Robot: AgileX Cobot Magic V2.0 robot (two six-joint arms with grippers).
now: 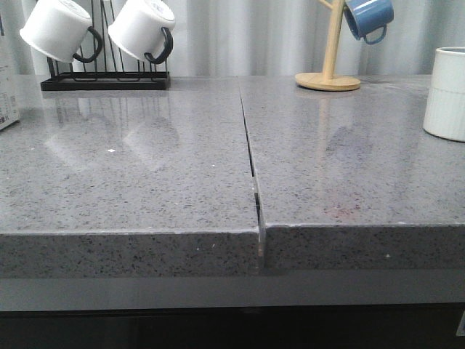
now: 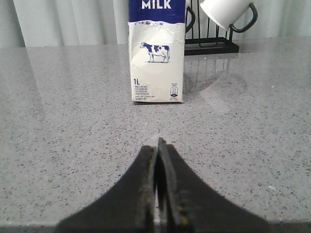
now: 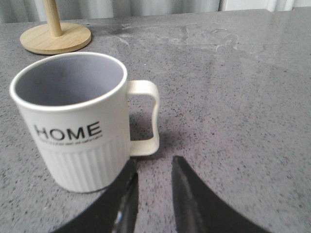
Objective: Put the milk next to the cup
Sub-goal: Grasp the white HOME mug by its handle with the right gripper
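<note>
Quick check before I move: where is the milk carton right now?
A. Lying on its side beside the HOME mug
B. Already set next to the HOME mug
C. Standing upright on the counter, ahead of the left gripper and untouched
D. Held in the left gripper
C. The left wrist view shows the milk carton upright on the counter, apart from the closed left gripper; the HOME mug sits alone by the right gripper.

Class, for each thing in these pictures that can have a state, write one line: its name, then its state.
milk carton: upright on the table, not held
HOME cup: upright, empty, not held
left gripper: shut, empty, short of the milk carton
right gripper: slightly open, empty, beside the HOME cup
two white mugs: hanging on the black rack
blue mug: hanging on the wooden stand
</note>
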